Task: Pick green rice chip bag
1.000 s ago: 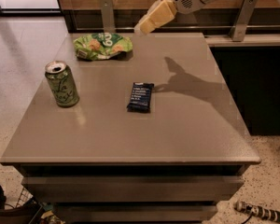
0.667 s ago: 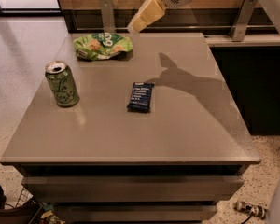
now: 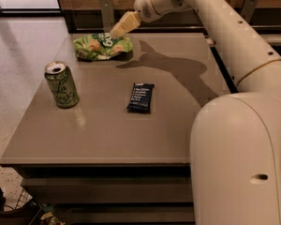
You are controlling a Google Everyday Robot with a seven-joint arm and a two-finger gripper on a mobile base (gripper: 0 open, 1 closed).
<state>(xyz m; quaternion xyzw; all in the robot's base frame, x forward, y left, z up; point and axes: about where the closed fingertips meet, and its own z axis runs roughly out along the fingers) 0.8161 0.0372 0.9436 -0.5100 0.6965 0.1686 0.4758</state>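
The green rice chip bag (image 3: 101, 46) lies wrinkled at the far left of the grey table (image 3: 103, 135), light green with white lettering and tan chip pictures. My gripper (image 3: 117, 30) hangs just above the bag's right part, reaching in from the right on the white arm (image 3: 215, 27). Its cream fingers (image 3: 124, 23) point down and left toward the bag and hold nothing.
A green drink can (image 3: 61, 85) stands open-topped near the table's left edge. A flat dark blue bar wrapper (image 3: 141, 97) lies near the middle. My arm's large white body (image 3: 243, 158) fills the right foreground. A counter and metal posts (image 3: 106, 13) run behind the table.
My gripper has moved left and down, from over the table's far right part to just above the chip bag. The arm's body has swung into the right foreground.
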